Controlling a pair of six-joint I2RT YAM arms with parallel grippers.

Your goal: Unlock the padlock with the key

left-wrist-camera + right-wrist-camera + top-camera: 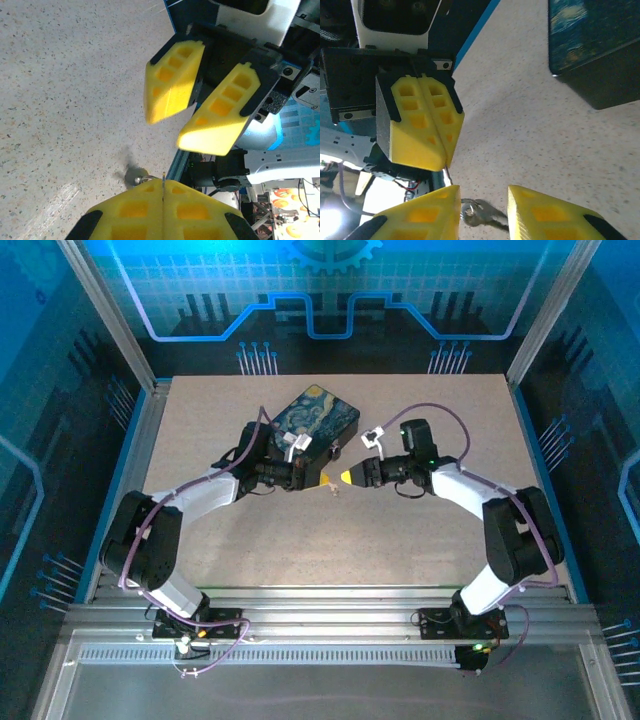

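Early stage, by look of it; left tool [163, 182] clenched on thin metal bit, prob key [475, 212]; ring end dangles well above desk [400, 550]; right tool [484, 196] released, fingers either side of key; tools tip-to-tip mid-desk. Left to do: key into padlock, turn. Dark patterned box [318, 415] just behind left tool; tight quarters.

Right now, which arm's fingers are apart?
The right arm's fingers: a clear gap between them, with the key ring showing in it. The left arm's fingers are pressed together, pinching what looks like the key edge-on.
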